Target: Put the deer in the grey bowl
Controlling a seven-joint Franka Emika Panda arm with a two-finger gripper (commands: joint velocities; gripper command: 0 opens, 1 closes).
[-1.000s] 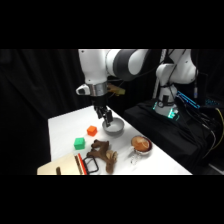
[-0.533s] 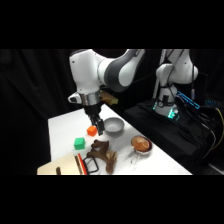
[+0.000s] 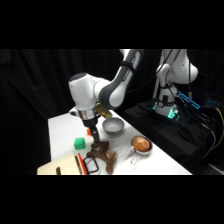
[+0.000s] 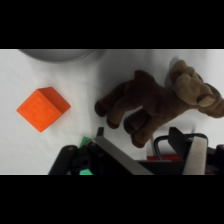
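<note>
Deer (image 4: 155, 107) — plush, brown, soft and light by the look; no weight to speak of, will squash under a pinch and flop at the limbs. Not slippery, not fragile. Best hold prob. across the trunk, where the bulk is; legs and the tan-muzzled head too thin and floppy, likely to slide or dangle against the bowl rim. Lying on its side on the table (image 3: 60, 127), legs splayed, head away from the bowl.

Landmark = bowl (image 3: 113, 126), grey, metallic, standing empty as far as can be told. Deer (image 3: 103, 156) lies on the near side of the bowl, close but apart, toward the table's front edge. Orange block (image 4: 43, 108) between bowl and deer, a bit to one side. Green block (image 3: 79, 143) further from the bowl, beside the deer. Handled cup (image 3: 141, 145) just beside the bowl, brown inside. Some flat board and red-black bits at the front edge, past the deer — unclear what.

Hand (image 3: 95, 140) hangs low between bowl and deer, nearly over the deer's bowl-side end, w/ nothing seen in it. Wrist view: deer sits just ahead of the hand's linkage, bowl rim (image 4: 57, 54) at the far edge beyond it. Fingers — wide open; tips partly made out in the wrist view.

Judged: approach step, grasp not yet made; bowl a short carry from the deer.
</note>
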